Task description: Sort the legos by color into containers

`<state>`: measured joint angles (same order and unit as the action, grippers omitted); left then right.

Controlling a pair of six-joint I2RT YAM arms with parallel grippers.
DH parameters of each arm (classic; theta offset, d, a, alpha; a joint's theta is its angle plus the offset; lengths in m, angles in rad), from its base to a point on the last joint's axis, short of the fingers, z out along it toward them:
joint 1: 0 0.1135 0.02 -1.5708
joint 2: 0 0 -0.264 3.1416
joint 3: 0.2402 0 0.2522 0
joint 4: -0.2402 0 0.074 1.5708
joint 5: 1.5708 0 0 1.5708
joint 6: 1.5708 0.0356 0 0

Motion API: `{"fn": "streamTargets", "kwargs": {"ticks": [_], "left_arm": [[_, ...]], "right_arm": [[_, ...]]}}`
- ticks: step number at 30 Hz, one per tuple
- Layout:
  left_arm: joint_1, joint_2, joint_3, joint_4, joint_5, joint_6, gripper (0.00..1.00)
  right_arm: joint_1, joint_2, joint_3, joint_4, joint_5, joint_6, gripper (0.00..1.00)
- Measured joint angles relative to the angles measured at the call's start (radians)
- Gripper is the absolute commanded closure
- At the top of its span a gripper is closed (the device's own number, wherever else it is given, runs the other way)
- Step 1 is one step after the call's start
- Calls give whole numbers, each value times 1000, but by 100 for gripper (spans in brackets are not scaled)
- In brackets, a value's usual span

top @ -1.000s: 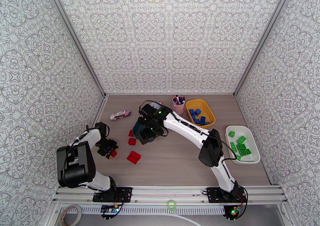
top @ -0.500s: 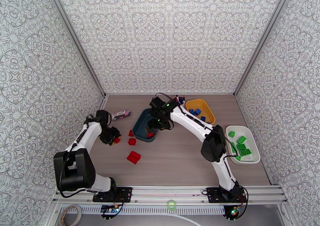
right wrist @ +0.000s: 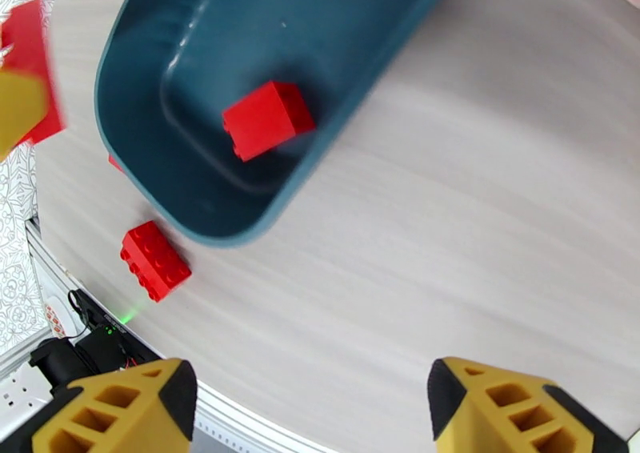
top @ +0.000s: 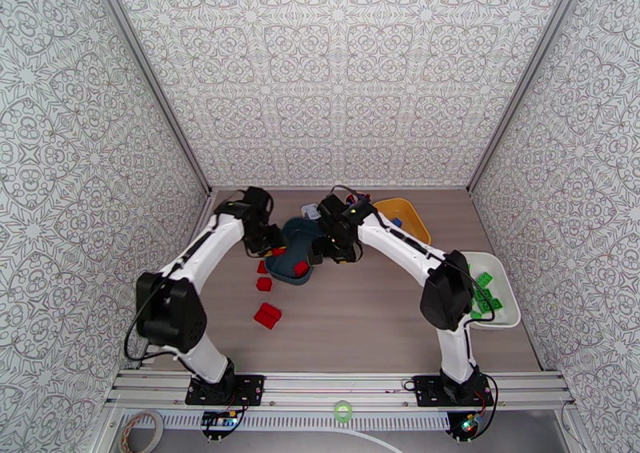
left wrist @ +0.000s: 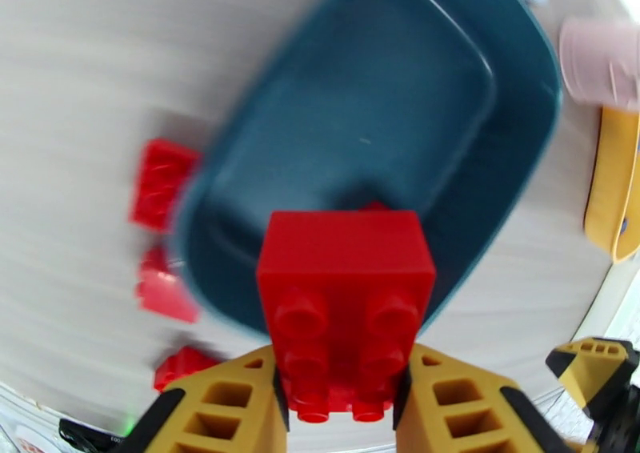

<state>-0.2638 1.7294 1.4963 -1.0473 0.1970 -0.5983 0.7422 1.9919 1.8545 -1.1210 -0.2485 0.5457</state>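
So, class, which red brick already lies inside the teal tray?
The red brick on the teal tray's floor; the rest lie on the table or in the left gripper.

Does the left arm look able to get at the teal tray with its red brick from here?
Probably yes. The left gripper, shut on a red brick, hangs over the teal tray's edge. The tray holds just one other brick, and the open right gripper is off to the side.

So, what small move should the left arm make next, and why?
Probably open the left gripper and drop its red brick: the brick is clamped between the fingers and appears to hang over the teal tray, where another red brick already lies.
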Motion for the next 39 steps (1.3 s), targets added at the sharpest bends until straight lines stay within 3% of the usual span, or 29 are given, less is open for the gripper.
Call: {"fn": "streamTargets", "kwargs": {"ticks": [3, 8, 10, 18, 28, 39], "left_arm": [[-28, 52, 39, -6, -6, 4, 53], [-51, 106, 116, -24, -24, 22, 29], [-52, 106, 140, -35, -38, 26, 24], [-3, 49, 129, -51, -106, 35, 22], [274, -123, -169, -37, -109, 43, 18], [297, -80, -397, 58, -55, 56, 18]], "right_arm": [[0, -44, -63, 21, 0, 21, 19], [0, -97, -141, 53, 0, 55, 19], [0, -112, -160, 65, 0, 66, 19], [9, -123, -168, 88, -2, 87, 20], [87, -43, -14, 84, -8, 92, 21], [120, -16, -4, 66, -7, 117, 21]]}}
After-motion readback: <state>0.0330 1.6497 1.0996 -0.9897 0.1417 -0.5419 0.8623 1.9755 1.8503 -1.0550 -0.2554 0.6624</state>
